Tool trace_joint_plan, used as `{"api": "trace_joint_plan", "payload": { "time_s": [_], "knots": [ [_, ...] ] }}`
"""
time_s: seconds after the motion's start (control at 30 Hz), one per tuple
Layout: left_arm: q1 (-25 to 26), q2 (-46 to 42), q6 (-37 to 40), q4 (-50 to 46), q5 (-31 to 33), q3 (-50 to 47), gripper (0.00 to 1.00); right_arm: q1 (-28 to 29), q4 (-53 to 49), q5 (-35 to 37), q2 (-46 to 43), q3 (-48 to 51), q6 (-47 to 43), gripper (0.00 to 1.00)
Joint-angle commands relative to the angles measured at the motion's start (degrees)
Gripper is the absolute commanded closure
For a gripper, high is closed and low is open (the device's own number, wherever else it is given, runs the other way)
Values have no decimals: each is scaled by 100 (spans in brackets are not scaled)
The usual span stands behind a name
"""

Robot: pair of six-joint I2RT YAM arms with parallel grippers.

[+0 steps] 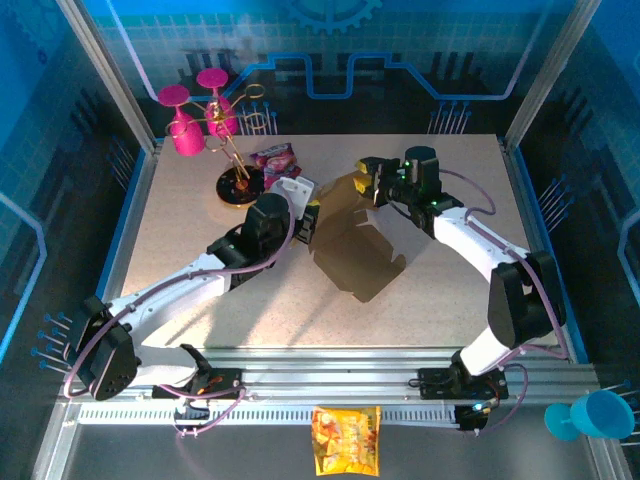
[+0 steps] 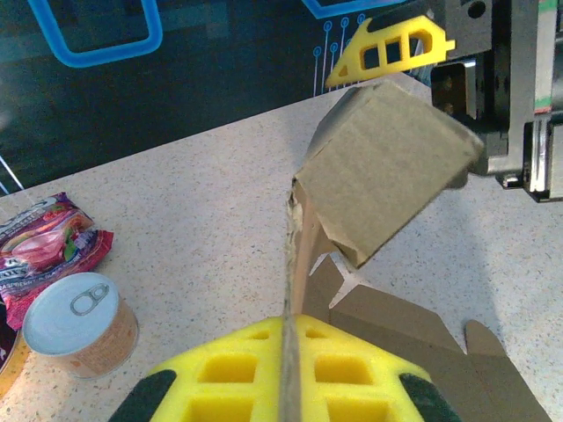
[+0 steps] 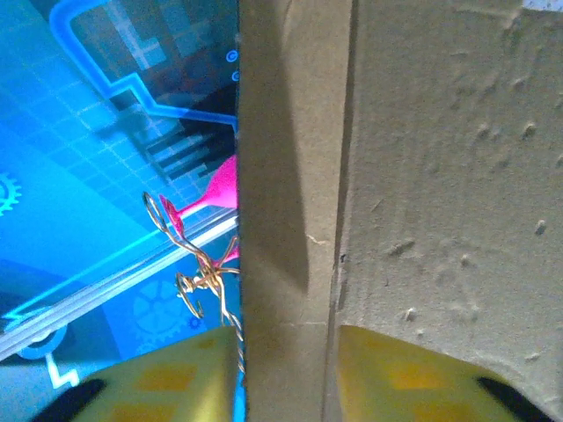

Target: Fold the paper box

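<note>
- Left gripper (image 2: 290,356) is pinched tight on a thin upright wall of the paper box (image 1: 355,250).
- Right gripper (image 3: 290,360) is narrowed onto a raised flap, with a pad on each side.
- The box sits mid-table (image 1: 200,290), half-formed.
- A tin can (image 2: 77,323) stands nearby with its lid sealed.

**Brown box on speckled beige**

The paper box (image 1: 352,248) is plain, unmarked brown. The table (image 1: 190,215) is beige with fine dark speckles. At its far left corner the glasses (image 1: 186,132) are hot pink and the wire rack (image 1: 238,135) is gold. The can (image 2: 77,323) is tan with a silver lid.
</note>
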State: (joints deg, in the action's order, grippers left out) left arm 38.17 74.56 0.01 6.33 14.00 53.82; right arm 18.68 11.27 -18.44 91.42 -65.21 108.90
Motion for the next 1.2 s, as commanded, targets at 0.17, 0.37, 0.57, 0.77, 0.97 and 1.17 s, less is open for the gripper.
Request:
{"api": "trace_joint_plan", "payload": {
  "time_s": [0.17, 0.37, 0.57, 0.77, 0.97, 1.17],
  "knots": [
    [-126, -96, 141, 103, -291, -56, 100, -215, -523, -693, 345, -629, -123, 71],
    [-233, -131, 169, 70, -397, -67, 100, -333, -1408, -1182, 358, -914, -476, 77],
    [-290, -70, 186, 70, -502, -19, 100, -333, -1375, -1360, 526, -938, -413, 79],
    [-301, -52, 205, 35, -574, -3, 100, -334, -1392, -1477, 769, -1203, -381, 78],
    [-304, -65, 207, 31, -589, -3, 100, -344, -1334, -1450, 887, -1357, -348, 81],
    [-329, -60, 173, -8, -565, 4, 100, -341, -1331, -1429, 911, -1415, -341, 96]
  ]
}}
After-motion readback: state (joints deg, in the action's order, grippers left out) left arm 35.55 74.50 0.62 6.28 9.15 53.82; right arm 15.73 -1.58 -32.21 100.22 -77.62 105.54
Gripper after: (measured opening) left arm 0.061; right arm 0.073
